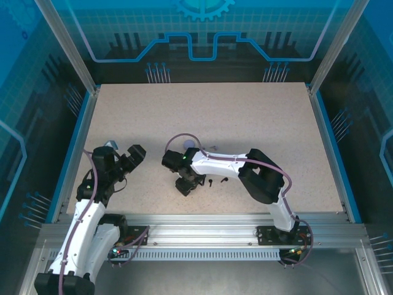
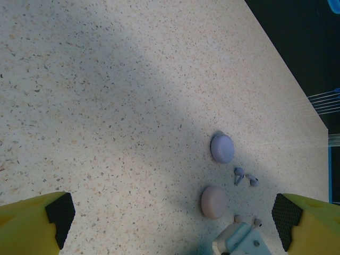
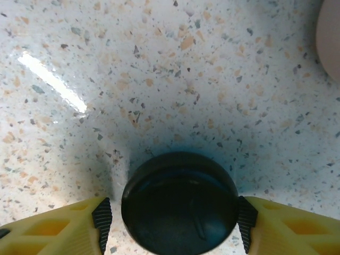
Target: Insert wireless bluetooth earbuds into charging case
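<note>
On the speckled beige tabletop (image 1: 245, 123) between blue panels (image 1: 202, 31), my right gripper (image 3: 173, 223) brackets a glossy black round case (image 3: 179, 194), grip unclear. My left gripper (image 2: 172, 213) gapes wide; tiny lilac stemmed earbuds (image 2: 239, 174) lie at two o'clock from it.

My tabletop (image 3: 159, 79) is cream, flecked all over with tan, orange and grey specks, and it has a blue rim. My right jaws are yellow with black pads (image 3: 102, 219), and my left jaws have the same yellow and black. The black case (image 3: 179, 204) is glossy and dark throughout. The lilac case (image 2: 222, 147) is a soft bluish violet, and the lilac earbuds (image 2: 239, 174) are a greyer shade of it. The pinkish case (image 2: 214, 202) and pinkish earbuds (image 2: 238, 218) are a pale, skin-like pink. The black earbuds (image 1: 210, 182) show as dark specks. My arms (image 1: 212, 163) are white and black, each with a purple cable (image 1: 184, 136). The backdrop (image 1: 202, 24) is blue with a lighter grid and circuit lines.
</note>
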Robot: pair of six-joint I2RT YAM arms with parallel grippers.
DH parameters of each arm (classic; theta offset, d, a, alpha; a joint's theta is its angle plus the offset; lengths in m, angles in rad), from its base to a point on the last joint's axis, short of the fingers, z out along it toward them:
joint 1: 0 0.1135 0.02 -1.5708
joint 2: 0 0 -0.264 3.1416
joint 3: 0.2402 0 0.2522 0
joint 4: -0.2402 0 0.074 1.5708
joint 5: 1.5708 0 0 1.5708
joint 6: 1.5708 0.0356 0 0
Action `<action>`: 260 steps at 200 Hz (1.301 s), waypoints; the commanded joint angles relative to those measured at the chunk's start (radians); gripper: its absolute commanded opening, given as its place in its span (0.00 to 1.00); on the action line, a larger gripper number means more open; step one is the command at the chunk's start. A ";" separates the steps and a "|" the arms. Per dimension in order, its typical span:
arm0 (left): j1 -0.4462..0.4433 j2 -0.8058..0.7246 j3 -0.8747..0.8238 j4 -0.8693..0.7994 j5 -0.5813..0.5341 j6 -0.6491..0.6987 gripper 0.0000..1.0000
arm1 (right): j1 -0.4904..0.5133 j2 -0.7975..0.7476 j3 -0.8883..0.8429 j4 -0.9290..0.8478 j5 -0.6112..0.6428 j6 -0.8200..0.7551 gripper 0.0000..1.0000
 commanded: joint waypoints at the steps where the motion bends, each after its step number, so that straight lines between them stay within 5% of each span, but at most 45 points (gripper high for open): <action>1: 0.002 -0.008 0.038 -0.024 -0.018 0.001 0.99 | -0.003 0.031 0.022 0.006 0.015 0.005 0.66; 128: 0.001 0.003 0.054 -0.025 -0.022 0.008 0.99 | -0.043 0.054 -0.047 0.064 -0.021 -0.004 0.58; 260: 0.001 0.013 0.060 -0.026 -0.015 0.015 0.99 | -0.051 0.072 -0.023 0.093 0.012 -0.084 0.60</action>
